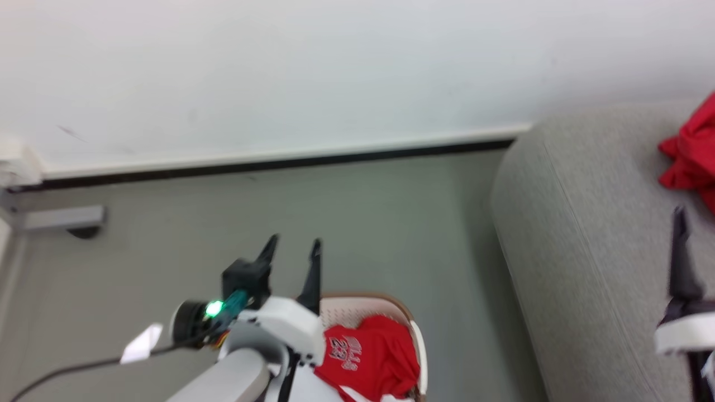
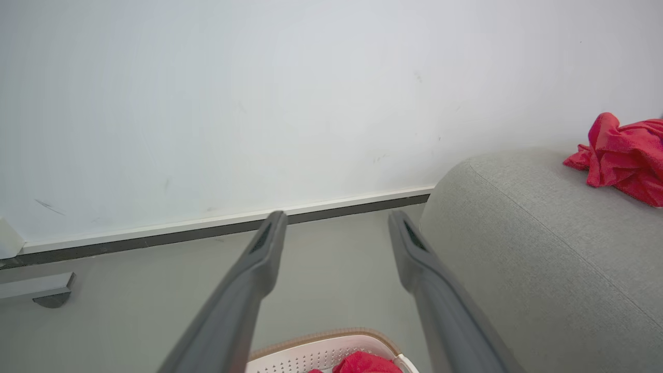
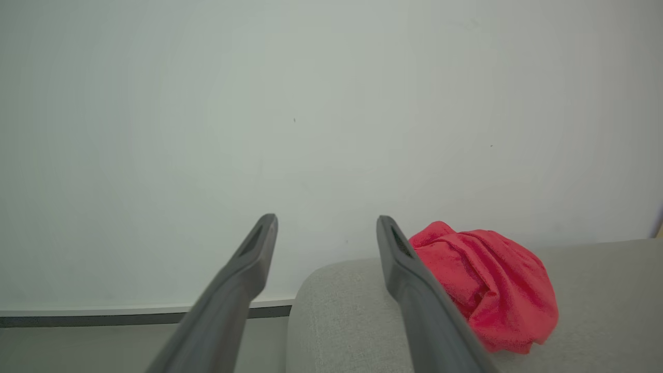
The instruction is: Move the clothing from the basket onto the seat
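Pose: left end effector (image 1: pixel 294 241) near basket (image 1: pixel 352 310) | right end effector (image 3: pixel 326 218) over seat (image 1: pixel 586 223)

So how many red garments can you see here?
2. A crumpled garment lies on the grey seat; the "23" jersey is in the basket. Others may be hidden beneath it.

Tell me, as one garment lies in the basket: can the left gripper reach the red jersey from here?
Probably yes. The left gripper is open by the basket, and the jersey lies uncovered on top, but it aims past the jersey, so it must tilt down.
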